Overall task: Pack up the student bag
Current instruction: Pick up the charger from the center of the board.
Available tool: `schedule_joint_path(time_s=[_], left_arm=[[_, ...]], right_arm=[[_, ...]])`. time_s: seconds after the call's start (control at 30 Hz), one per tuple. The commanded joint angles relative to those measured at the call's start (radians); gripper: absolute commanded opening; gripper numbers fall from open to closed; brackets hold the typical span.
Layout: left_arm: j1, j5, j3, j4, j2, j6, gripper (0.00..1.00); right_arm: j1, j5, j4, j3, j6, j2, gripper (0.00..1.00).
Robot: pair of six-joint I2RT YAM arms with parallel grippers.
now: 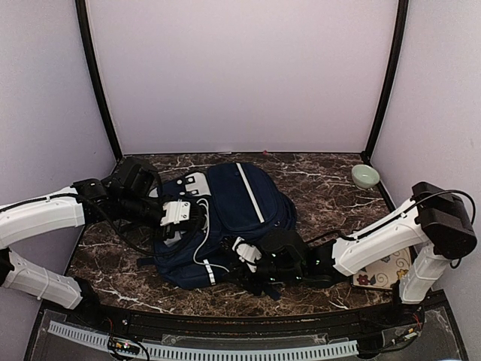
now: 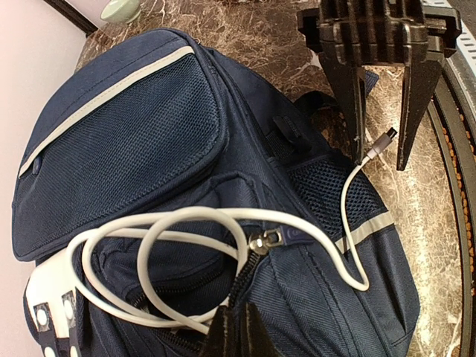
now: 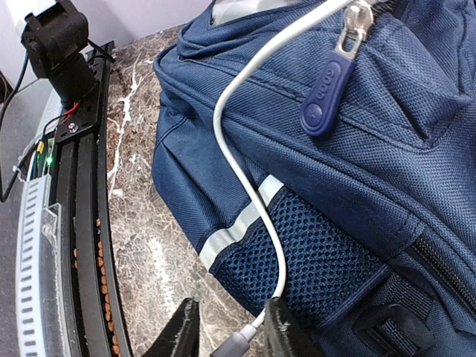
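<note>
The bag (image 1: 240, 203) is laid flat mid-surface (image 1: 323, 180), with a white cable (image 2: 186, 216) looped over it. The left fingers (image 2: 223, 338) are pressed together beside its zipper (image 2: 265, 242). The right fingers (image 3: 182, 335) are spread about the cable's plug (image 2: 383, 140).

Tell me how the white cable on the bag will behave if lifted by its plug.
Probably floppy: the white cable lies in loose loops draped over the student bag, so it would likely trail and uncoil. It looks thin and light. The small plug at the right gripper might slip.
</note>
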State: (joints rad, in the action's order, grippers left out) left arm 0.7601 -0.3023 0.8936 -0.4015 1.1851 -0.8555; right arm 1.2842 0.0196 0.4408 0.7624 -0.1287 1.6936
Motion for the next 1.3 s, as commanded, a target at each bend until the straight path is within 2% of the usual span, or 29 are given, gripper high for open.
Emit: schedule_joint_path(time_s=[0.0, 0.13, 0.3, 0.53, 0.77, 0.93, 1.07, 1.27], left_arm=[[0.007, -0.078, 0.028, 0.056, -0.014, 0.026, 0.00], [0.007, -0.078, 0.022, 0.058, -0.010, 0.029, 0.00], [0.007, -0.078, 0.011, 0.070, -0.014, 0.032, 0.00], [0.008, -0.078, 0.008, 0.062, -0.018, 0.022, 0.00], [0.007, -0.083, -0.002, 0.070, -0.023, 0.037, 0.00], [0.007, -0.102, -0.017, 0.080, -0.041, 0.065, 0.00], [0.007, -0.108, -0.030, 0.102, -0.046, 0.080, 0.00], [0.007, -0.114, -0.040, 0.171, -0.047, 0.098, 0.00]], right_arm=[[0.005, 0.010, 0.004, -0.008, 0.012, -0.003, 0.32], [0.005, 0.029, -0.065, 0.025, 0.013, 0.019, 0.21], [0.005, -0.006, -0.067, 0.018, 0.048, 0.026, 0.27], [0.005, -0.015, -0.151, 0.084, 0.079, 0.019, 0.00], [-0.006, -0.048, -0.206, 0.066, 0.048, -0.180, 0.00], [-0.104, 0.001, -0.243, 0.111, -0.035, -0.274, 0.00], [-0.212, 0.079, -0.303, 0.226, -0.100, -0.197, 0.00], [-0.286, 0.290, -0.373, 0.507, -0.249, 0.068, 0.00]])
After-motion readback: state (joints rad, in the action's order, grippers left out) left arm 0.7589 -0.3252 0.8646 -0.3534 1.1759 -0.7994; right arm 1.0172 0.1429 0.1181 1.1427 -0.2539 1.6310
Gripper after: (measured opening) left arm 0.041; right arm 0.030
